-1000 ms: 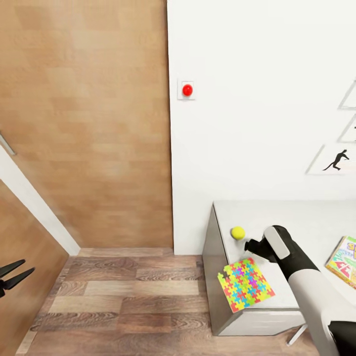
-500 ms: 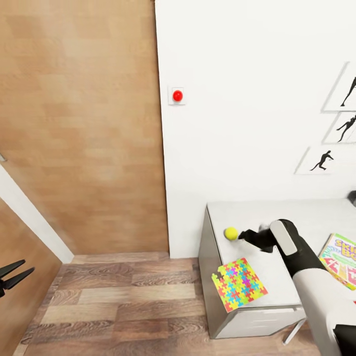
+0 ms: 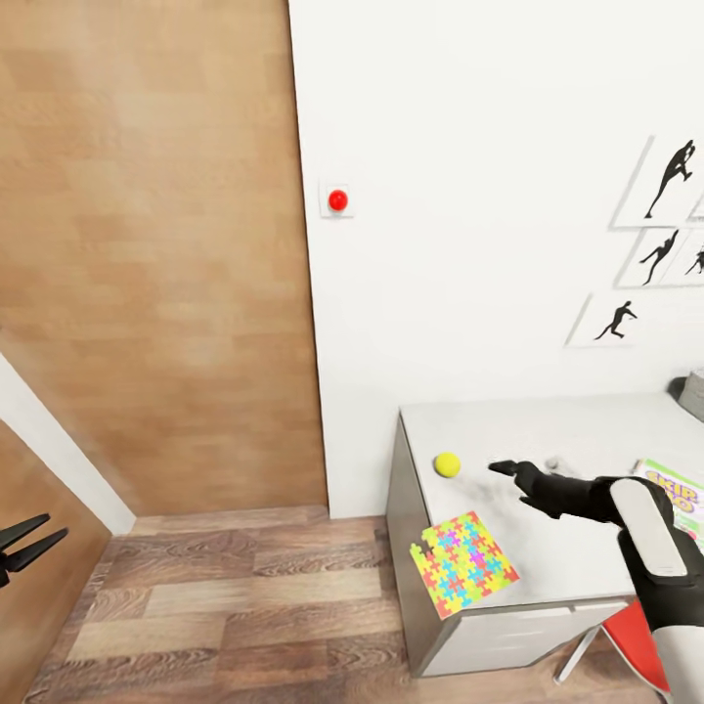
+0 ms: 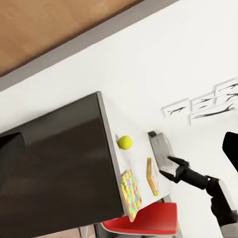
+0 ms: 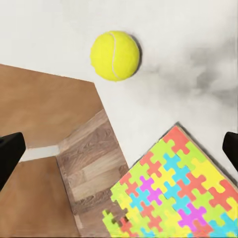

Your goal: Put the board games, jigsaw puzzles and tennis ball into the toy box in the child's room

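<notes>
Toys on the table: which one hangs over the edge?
The multicoloured jigsaw puzzle: its corner juts past the table front-left edge over the floor. The tennis ball and board game lie fully on top.

We see a yellow tennis ball resting on the grey table near its corner. Near it, a flat jigsaw puzzle of many bright colours lies over the table edge. A colourful board game lies flat further along.

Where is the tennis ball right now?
In the head view the tennis ball sits on the grey table near its left edge, just ahead of the right claw and behind the colourful jigsaw puzzle.
</notes>
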You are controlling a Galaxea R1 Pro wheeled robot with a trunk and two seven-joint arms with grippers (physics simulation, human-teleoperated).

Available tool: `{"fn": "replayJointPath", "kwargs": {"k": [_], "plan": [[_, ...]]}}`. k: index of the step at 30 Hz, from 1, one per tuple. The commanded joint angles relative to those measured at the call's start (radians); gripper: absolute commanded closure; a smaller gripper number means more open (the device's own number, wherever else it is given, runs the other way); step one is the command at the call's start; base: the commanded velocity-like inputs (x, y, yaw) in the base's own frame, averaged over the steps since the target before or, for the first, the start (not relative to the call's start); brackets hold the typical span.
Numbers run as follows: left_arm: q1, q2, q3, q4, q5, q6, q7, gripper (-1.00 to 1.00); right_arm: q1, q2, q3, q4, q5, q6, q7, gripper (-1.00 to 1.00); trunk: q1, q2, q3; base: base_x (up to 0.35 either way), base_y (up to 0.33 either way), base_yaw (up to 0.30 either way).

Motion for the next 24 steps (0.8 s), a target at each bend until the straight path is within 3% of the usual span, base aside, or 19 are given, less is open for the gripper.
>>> {"fn": "replayJointPath", "kwargs": {"k": [1, 6, 7, 10, 15, 19, 21, 24], "plan": [[-0.001, 0.000, 0.000, 0.000, -0.001, 0.011, -0.004, -1.00, 0.053, -0.010, -0.010, -0.037, -0.075, 0.003, 0.028, -1.00, 0.001, -0.002, 0.000, 0.000, 0.000, -0.075], [-0.001, 0.000, 0.000, 0.000, -0.001, 0.009, -0.004, -1.00, 0.168, -0.024, -0.024, -0.132, -0.178, 0.003, 0.147, -1.00, 0.001, -0.002, 0.007, 0.000, 0.000, -0.070], [-0.001, -0.001, 0.000, 0.000, -0.001, 0.009, -0.004, -1.00, 0.211, -0.025, -0.034, -0.167, -0.197, 0.003, 0.204, -1.00, 0.001, -0.002, 0.009, 0.000, 0.000, -0.053], [-0.001, -0.001, -0.002, 0.000, -0.001, 0.008, -0.004, -1.00, 0.280, -0.024, -0.059, -0.206, -0.214, 0.003, 0.294, -1.00, 0.001, -0.002, 0.014, 0.000, 0.000, -0.035], [-0.001, -0.001, -0.022, -0.001, -0.001, 0.007, -0.004, -1.00, 0.390, -0.019, -0.104, -0.242, -0.225, -0.019, 0.444, -1.00, 0.001, -0.002, 0.021, 0.000, 0.000, -0.015], [-0.001, -0.001, -0.049, -0.005, -0.001, -0.002, -0.004, -1.00, 0.469, -0.017, -0.120, -0.266, -0.222, -0.085, 0.588, -1.00, 0.001, -0.002, 0.028, 0.000, 0.000, -0.005], [-0.001, -0.001, -0.057, -0.006, -0.001, -0.011, -0.004, -1.00, 0.494, -0.017, -0.121, -0.272, -0.209, -0.117, 0.646, -1.00, 0.001, -0.002, 0.031, 0.000, 0.000, -0.002], [-0.002, -0.006, -0.068, -0.007, -0.001, -0.027, -0.004, -1.00, 0.534, -0.017, -0.116, -0.286, -0.156, -0.179, 0.766, -1.00, 0.001, -0.002, 0.036, 0.000, 0.000, 0.000]]}}
